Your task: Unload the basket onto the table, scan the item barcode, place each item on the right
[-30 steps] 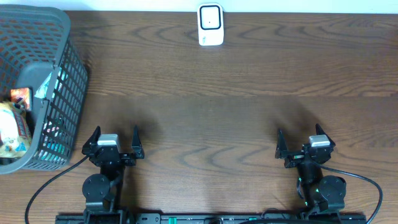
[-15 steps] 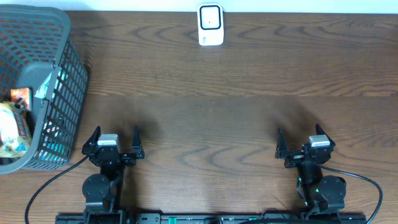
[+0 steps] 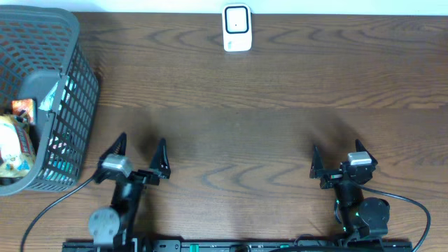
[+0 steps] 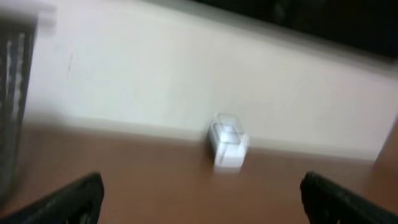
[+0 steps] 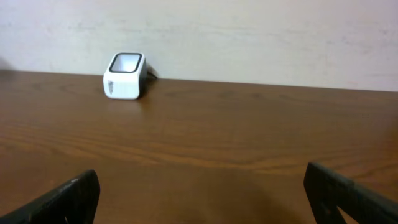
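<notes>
Left gripper (image 3: pixel 142 150) spread wide, empty, near edge, just right of basket (image 3: pixel 42 84). Right gripper (image 3: pixel 337 159) also agape, empty, near right. Items (image 3: pixel 15 147) lie inside basket, far left. Scanner (image 3: pixel 237 28) far centre.

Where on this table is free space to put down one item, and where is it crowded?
The brown wooden table is bare from the small white box-shaped scanner at the far edge to the open left gripper and right gripper at the near edge, and across its right half. Only the left is crowded: a grey plastic mesh basket holding packaged goods.
</notes>
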`<state>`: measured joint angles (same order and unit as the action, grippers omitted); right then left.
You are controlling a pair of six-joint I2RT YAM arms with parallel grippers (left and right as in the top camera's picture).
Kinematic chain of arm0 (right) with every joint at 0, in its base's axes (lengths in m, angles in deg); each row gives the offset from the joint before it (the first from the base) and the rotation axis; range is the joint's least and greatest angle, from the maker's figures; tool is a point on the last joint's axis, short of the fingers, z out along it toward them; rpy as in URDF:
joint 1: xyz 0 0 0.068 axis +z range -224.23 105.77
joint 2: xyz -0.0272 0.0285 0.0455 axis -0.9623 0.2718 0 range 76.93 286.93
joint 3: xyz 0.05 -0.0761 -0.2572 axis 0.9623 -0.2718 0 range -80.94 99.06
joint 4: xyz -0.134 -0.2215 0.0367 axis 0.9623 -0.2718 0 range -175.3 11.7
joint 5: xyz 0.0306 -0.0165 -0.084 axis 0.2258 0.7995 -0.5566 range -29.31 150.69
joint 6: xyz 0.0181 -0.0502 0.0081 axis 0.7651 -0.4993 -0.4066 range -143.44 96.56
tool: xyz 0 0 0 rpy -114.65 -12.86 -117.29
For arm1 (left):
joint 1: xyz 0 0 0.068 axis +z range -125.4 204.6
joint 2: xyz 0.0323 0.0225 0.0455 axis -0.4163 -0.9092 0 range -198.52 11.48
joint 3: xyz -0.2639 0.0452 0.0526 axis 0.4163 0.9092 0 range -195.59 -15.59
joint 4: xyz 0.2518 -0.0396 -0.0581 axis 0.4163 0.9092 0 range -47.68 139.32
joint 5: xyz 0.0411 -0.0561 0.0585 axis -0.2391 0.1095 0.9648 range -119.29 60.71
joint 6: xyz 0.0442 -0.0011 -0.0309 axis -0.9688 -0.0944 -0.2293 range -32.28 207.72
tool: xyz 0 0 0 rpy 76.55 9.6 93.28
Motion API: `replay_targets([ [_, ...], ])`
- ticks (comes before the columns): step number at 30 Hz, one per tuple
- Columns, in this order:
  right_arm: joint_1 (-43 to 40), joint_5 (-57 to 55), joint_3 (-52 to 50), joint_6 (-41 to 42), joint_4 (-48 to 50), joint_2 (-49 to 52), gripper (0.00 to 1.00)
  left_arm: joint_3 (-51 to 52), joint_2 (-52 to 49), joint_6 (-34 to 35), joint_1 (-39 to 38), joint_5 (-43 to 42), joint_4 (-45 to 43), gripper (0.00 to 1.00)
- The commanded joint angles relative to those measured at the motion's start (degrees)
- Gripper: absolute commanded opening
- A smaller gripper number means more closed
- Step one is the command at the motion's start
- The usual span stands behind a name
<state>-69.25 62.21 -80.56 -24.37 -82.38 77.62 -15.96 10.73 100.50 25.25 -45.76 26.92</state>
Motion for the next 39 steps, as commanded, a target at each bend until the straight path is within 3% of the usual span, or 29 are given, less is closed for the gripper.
replay_targets([
  [1, -0.48, -0.33, -0.07, -0.87, -0.22, -0.28, 0.99, -1.14, 0.52, 8.37, 0.26, -3.65, -10.75, 1.0],
  [7, -0.48, -0.33, -0.07, -0.87, -0.22, -0.28, 0.99, -11.98, -3.82, 8.31, 0.26, -1.97, -13.66, 1.0],
  [10, -0.48, -0.33, -0.07, -0.87, -0.22, -0.28, 0.99, -20.61, -10.71, 5.57, 0.31, -0.17, -12.96, 1.0],
  [12, -0.48, -0.33, -0.07, -0.87, -0.22, -0.28, 0.99, -29.0, -17.81, 4.68, 0.31, 2.08, -8.02, 1.0],
  [14, -0.48, -0.33, -0.07, -0.87, -0.22, -0.28, 0.99, -40.72, -27.5, 1.6, 0.31, 2.4, 1.4, 1.0],
  [16, -0.48, -0.33, -0.07, -0.87, -0.22, -0.28, 0.99, -55.17, -38.77, -6.47, 0.33, 2.56, 14.21, 1.0],
  [17, -0.48, -0.33, -0.07, -0.87, -0.22, -0.28, 0.99, -67.45, -47.89, -14.03, 0.59, 6.43, 25.42, 1.0],
  [18, -0.48, -0.33, -0.07, -0.87, -0.22, -0.28, 0.99, -73.75, -52.39, -15.85, 1.09, 10.34, 30.71, 1.0],
  [20, -0.48, -0.33, -0.07, -0.87, -0.22, -0.28, 0.99, -87.93, -62.49, -16.0, 3.63, 18.23, 41.18, 1.0],
  [26, -0.48, -0.33, -0.07, -0.87, -0.22, -0.28, 0.99, -117.09, -82.2, -15.41, 16.96, 18.88, 61.42, 1.0],
  [28, -0.48, -0.33, -0.07, -0.87, -0.22, -0.28, 0.99, -120.69, -85.53, -15.37, 21.86, 18.88, 66.97, 1.0],
  [39, -0.48, -0.33, -0.07, -0.87, -0.22, -0.28, 0.99, -118.84, -95.38, -15.96, 43.39, 22.47, 88.65, 1.0],
])
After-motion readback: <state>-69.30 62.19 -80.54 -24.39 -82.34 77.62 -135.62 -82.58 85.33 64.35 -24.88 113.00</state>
